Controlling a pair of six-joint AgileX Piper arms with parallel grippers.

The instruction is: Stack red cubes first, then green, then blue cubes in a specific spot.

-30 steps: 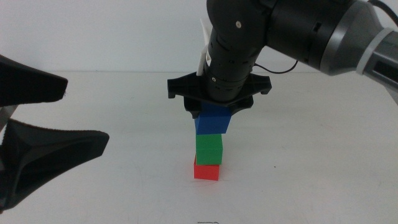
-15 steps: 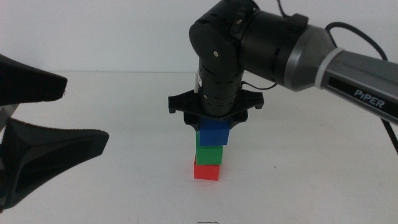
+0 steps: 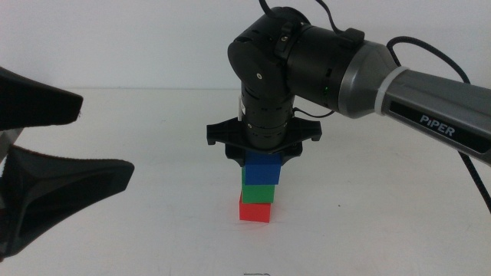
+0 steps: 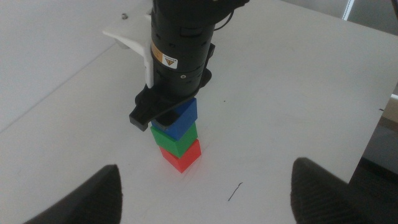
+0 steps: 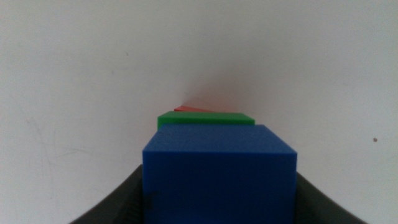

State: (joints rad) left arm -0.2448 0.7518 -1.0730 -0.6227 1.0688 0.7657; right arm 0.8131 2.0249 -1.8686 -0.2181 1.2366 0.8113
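Right gripper (image 3: 263,156) grips blue cube (image 3: 263,169) atop green cube (image 3: 258,194), red cube (image 3: 255,211)

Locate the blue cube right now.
In the middle view the blue cube sits just right of table centre, on top of the green cube over the red cube, gripped between the right gripper jaws; left gripper waits at left.

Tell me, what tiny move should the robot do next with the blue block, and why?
Probably open the right pincer and let go. The blue cube already looks seated on the green cube, which sits on the red cube, so the stack seems complete. The left pincer waits off to the side.
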